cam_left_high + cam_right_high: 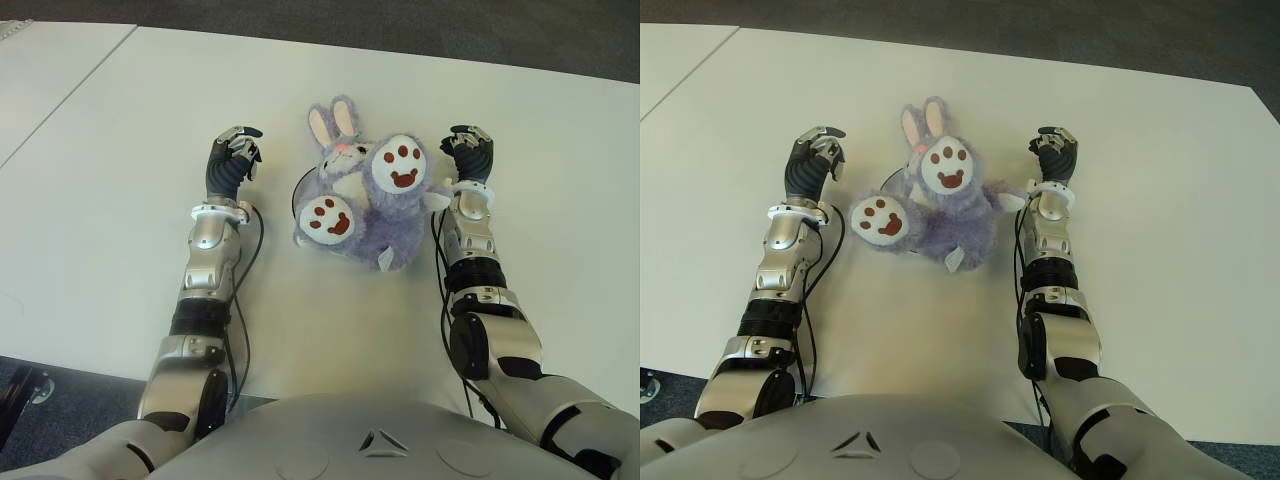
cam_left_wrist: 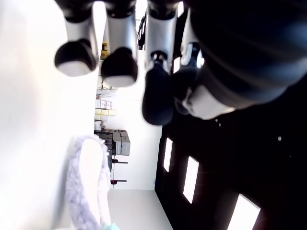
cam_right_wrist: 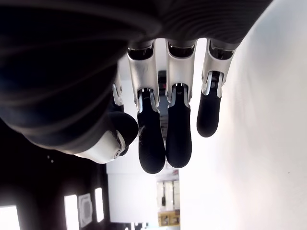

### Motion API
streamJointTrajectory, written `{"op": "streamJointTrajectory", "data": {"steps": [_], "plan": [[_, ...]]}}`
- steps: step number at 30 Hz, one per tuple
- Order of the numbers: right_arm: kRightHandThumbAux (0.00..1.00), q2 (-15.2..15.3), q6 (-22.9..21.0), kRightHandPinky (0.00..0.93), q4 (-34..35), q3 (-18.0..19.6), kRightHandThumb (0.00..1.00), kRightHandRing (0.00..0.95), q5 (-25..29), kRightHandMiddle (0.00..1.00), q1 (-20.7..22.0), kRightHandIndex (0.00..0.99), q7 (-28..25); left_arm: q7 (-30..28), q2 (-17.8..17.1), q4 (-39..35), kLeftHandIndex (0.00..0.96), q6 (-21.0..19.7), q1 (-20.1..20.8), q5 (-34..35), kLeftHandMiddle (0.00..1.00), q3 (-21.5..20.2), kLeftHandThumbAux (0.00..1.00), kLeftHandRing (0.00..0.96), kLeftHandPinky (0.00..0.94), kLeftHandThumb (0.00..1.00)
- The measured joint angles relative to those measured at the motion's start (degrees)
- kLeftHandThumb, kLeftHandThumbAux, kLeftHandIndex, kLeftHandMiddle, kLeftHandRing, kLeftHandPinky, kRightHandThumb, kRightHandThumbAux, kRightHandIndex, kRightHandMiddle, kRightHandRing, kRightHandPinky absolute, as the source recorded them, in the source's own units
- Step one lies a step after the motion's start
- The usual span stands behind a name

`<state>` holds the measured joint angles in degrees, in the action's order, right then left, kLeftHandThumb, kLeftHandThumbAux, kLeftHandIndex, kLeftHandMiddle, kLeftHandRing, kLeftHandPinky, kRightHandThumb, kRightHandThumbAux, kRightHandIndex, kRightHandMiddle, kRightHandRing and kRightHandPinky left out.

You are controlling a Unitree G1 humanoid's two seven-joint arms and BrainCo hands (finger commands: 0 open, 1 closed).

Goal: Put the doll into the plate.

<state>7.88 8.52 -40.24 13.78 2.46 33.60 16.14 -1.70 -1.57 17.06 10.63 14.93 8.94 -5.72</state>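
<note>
The doll (image 1: 365,205) is a purple plush rabbit with white, paw-printed feet, lying on its back at the middle of the white table (image 1: 110,170). A thin dark curved rim, apparently the plate (image 1: 297,192), shows under the doll's left side; the rest of it is hidden. My left hand (image 1: 232,160) is above the table to the left of the doll, a short gap away, fingers loosely curled and empty. My right hand (image 1: 470,150) is just right of the doll, also empty. One rabbit ear (image 2: 88,187) shows in the left wrist view, beyond the left fingertips (image 2: 117,62).
Dark floor (image 1: 500,30) lies beyond the table's far edge. A seam between two tabletops (image 1: 60,100) runs diagonally at the far left. Cables (image 1: 247,250) hang along both forearms.
</note>
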Motion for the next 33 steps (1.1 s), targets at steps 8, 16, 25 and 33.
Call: {"op": "streamJointTrajectory", "data": {"steps": [8,16,25,33], "plan": [[0.716,-0.6,0.2,0.683,-0.5,0.0,0.715,0.752,0.0,0.743,0.0,0.44,0.6,0.0,0.0,1.1,0.444,0.0,0.7,0.0,0.856,0.0,0.703,0.863,0.867,0.713],[0.716,-0.4,0.6,0.692,-0.8,0.0,0.717,0.774,-0.1,0.765,0.1,0.441,0.8,0.0,0.1,3.2,0.444,0.0,2.2,-0.2,0.856,0.0,0.703,0.862,0.863,0.713],[0.715,-0.3,-0.3,0.681,8.0,-0.4,0.716,0.776,-0.3,0.77,-4.4,0.442,0.9,0.0,0.0,8.3,0.444,0.0,5.9,-0.1,0.854,-0.5,0.703,0.865,0.86,0.714],[0.715,-0.4,-4.2,0.701,15.6,-1.1,0.717,0.778,-0.5,0.774,-9.5,0.441,0.7,-0.4,-0.6,14.0,0.443,0.4,10.3,-0.1,0.857,-1.2,0.705,0.866,0.851,0.709]]}}
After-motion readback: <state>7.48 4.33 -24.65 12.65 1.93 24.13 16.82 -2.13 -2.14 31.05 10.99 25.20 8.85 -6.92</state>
